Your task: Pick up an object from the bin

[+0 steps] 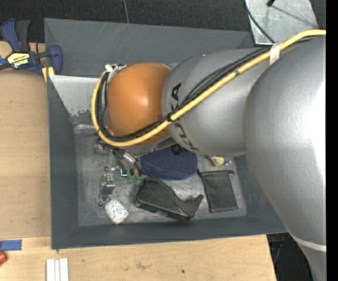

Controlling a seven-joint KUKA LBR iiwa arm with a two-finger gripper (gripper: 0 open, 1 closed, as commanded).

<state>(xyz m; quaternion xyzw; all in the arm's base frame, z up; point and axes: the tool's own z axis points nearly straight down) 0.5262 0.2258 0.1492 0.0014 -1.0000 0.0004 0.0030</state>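
My gripper (108,180) reaches down under the orange wrist cover into the left part of the bin floor. Just below it, near the front left corner, lies a small white and grey speckled lump (117,211). To the gripper's right sits a rounded dark blue fabric thing (169,164), partly under the arm. In front of that lies a flat black case (164,199), tilted on the floor. Nothing can be seen held in the gripper.
A dark grey rectangular pad (220,191) lies at the right of the floor, with a small beige piece (217,161) just behind it. The arm and its orange cover hide the back and middle of the bin.
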